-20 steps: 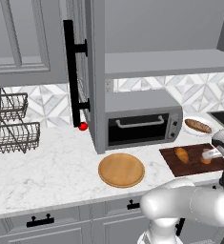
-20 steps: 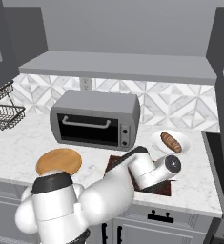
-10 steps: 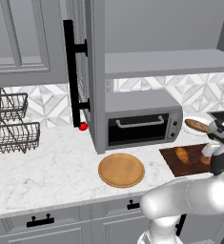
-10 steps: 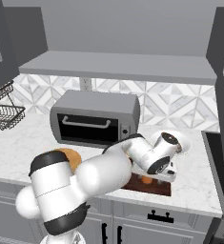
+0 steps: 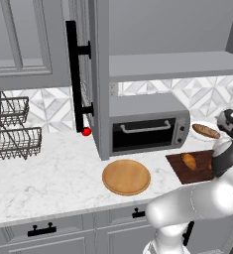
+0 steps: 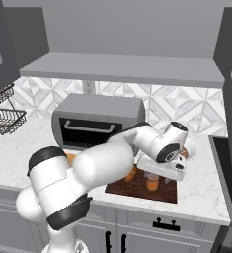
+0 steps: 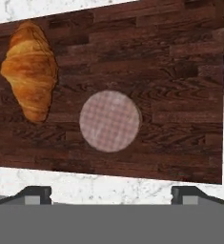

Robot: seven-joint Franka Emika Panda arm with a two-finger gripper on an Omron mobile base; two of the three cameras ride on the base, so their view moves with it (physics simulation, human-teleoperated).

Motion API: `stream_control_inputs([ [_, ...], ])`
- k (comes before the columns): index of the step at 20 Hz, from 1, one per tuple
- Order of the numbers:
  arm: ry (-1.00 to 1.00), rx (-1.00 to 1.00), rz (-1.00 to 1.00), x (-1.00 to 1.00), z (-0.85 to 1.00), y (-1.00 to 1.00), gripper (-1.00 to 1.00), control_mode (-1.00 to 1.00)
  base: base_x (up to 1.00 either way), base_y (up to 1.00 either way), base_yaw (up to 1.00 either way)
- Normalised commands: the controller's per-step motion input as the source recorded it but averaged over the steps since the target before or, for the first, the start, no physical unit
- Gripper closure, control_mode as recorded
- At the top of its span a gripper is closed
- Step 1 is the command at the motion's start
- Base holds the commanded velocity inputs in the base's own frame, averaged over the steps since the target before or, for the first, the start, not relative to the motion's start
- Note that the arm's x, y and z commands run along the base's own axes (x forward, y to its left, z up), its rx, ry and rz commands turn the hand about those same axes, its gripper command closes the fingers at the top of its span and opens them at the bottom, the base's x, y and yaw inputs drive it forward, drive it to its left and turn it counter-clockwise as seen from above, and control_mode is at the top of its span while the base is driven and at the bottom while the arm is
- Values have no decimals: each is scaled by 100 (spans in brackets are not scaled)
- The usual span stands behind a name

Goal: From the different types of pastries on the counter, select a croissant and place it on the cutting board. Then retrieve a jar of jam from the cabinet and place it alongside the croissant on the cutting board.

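Croissant (image 7: 29, 71) and jar of jam (image 7: 109, 121) on the cutting board (image 7: 180, 95).
Jaws spread wide above; croissant at the jar's ten o'clock, apart.

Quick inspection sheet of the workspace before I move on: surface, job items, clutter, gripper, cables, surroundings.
Surface: white marble counter, cutting board lying flat on it.
Job's things: croissant on the board; jar of jam upright on the board beside the croissant, apart from it, seen lid-on from above; long pastry left on a white plate behind the board.
Clutter: round light wooden board in front of the toaster oven; wire racks at the far left.
Gripper: gripper open above the jar, fingers clear of it, holding nothing.
Cables: nothing seen.
Surroundings: cabinet door open, grey shelf bare in the part visible.
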Motion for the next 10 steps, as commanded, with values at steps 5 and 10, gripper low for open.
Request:
stream_control_inputs([
  [5,0,-9,-3,-95,44,34,-100,-100,0,0,0],
  [10,-1,-20,-3,-100,50,61,-100,-100,0,0,0],
])
